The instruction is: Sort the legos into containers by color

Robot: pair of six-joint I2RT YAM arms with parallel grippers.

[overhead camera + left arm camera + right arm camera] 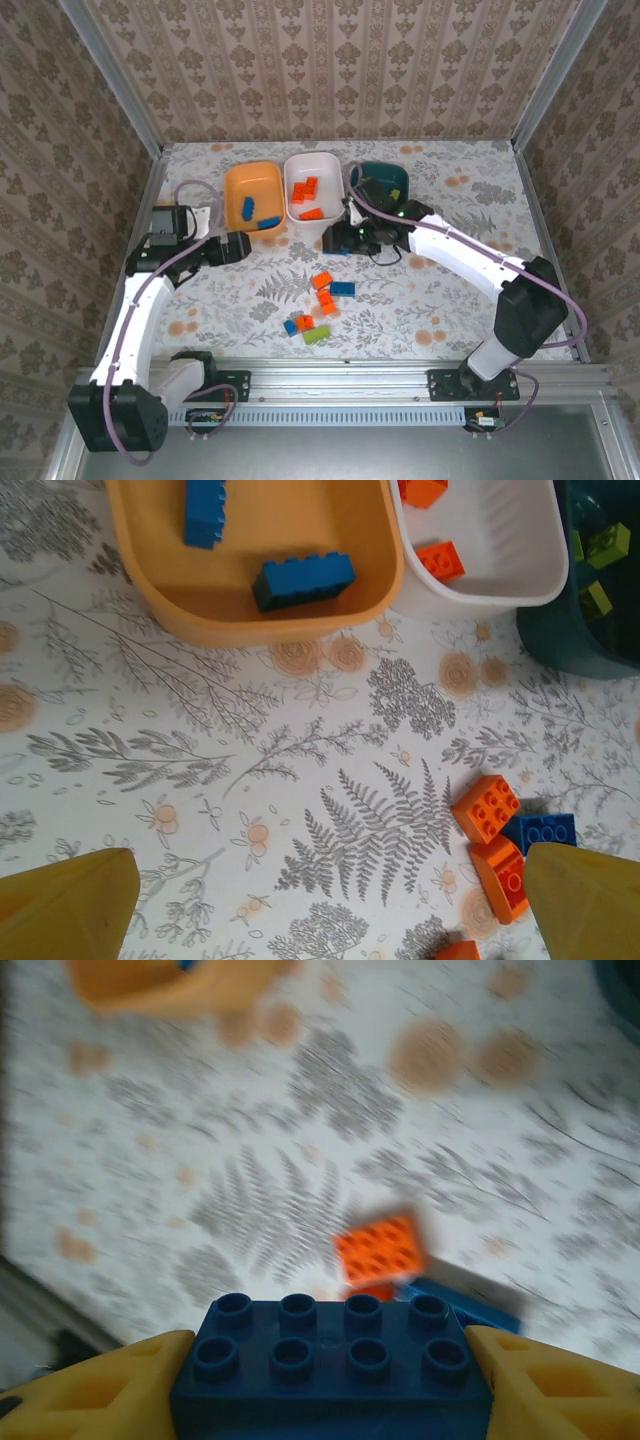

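Legos [327,305]. Top view: a loose cluster of orange, blue and one lime green brick lies on the worktop [450,300], toward the arm bases. The orange tub [240,180] holds blue bricks, the white tub [300,165] holds orange ones, and the dark teal tub [375,172] holds at least one green. The right hand [342,240] hangs just in front of the white tub, the left hand [238,247] in front of the orange tub. Left wrist view: the left hand [325,880] is spread wide, with nothing between its fingers [65,905]. An orange brick [487,808] and a blue brick [540,832] sit touching, near one finger. Right wrist view, background blurred: the right hand [330,1390] is pinching a blue two-by-four brick [330,1345] by its short ends, studs facing the camera, lifted clear of the worktop. Handling, judged: light, rigid plastic, not fragile; the smooth walls may slip. Flat opposite side walls, taken centred, give the squarest hold, and studs give poor purchase. By colour, this brick belongs in the orange tub.
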